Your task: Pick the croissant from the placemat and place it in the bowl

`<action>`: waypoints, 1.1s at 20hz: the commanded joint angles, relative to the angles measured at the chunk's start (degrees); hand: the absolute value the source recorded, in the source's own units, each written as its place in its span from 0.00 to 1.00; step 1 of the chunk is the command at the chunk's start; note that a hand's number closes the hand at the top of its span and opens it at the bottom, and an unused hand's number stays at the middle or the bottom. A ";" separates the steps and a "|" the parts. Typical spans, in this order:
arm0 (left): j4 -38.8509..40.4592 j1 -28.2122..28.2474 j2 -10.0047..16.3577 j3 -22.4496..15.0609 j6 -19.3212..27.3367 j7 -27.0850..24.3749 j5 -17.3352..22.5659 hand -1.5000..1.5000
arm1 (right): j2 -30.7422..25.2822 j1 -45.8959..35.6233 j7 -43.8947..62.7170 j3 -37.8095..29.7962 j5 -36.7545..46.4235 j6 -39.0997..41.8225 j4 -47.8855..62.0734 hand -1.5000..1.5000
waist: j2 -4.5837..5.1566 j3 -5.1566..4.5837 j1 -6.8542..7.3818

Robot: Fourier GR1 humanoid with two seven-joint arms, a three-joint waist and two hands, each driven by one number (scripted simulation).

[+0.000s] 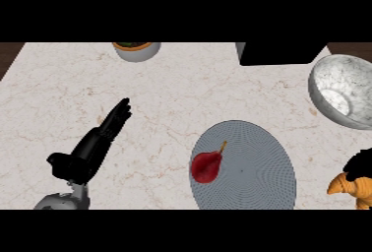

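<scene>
Croissant [351, 189], golden-brown and curved, is just right of the round grey placemat [254, 157], gripped by curled fingers of the black right hand [359, 165], not yet in the marbled grey bowl [335, 74] beyond; black left hand [91, 147] rests open.

Looked like a home kitchen. Faced steeply down onto a pale marble counter [145, 98] veined in beige, with dark wood [9, 51] showing past its far corners. Bore table things and food: a round grey woven placemat [251, 167] with a red pear [207, 166] at its left edge, a croissant [349, 188] off to its right, a deep marbled bowl [341, 91] farther back. Carried a small potted plant [137, 49] and a black box-shaped thing [280, 53] along the far edge.
</scene>
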 commanded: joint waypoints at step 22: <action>6.54 -6.24 -3.80 -0.57 -0.81 -1.18 -1.70 0.50 | 7.34 -31.88 -6.59 -12.24 -10.60 3.97 40.85 1.00 | 0.77 -0.09 3.42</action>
